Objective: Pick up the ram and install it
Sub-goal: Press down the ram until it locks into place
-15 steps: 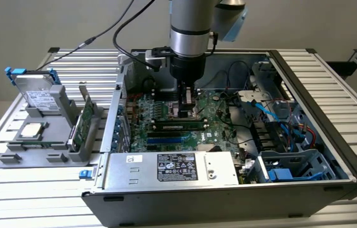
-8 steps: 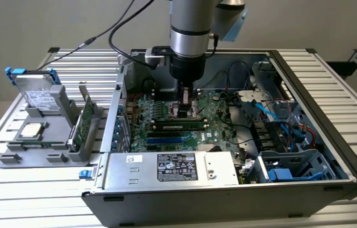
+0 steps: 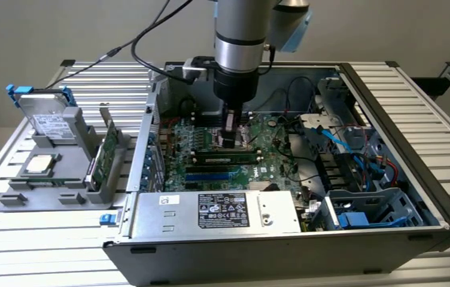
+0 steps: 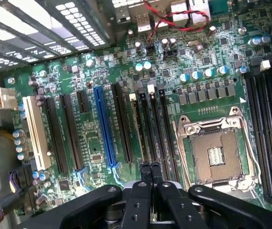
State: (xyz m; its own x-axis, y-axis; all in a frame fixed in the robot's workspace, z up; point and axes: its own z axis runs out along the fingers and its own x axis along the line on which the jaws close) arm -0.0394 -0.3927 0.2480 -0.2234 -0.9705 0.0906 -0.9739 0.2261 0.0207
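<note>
Black gripper [image 4: 149, 168] fingers are pressed together with nothing between them, poised over the green motherboard [image 3: 281, 158] inside the open computer case [image 3: 416, 197]. In the wrist view the fingertips hover above the dark memory slots [image 4: 147, 129] beside the empty CPU socket [image 4: 215, 155]. The ram [image 3: 225, 159] lies seated in a slot near the motherboard's middle, just in front of the gripper. A silver power supply [image 3: 217, 212] fills the case's near edge.
</note>
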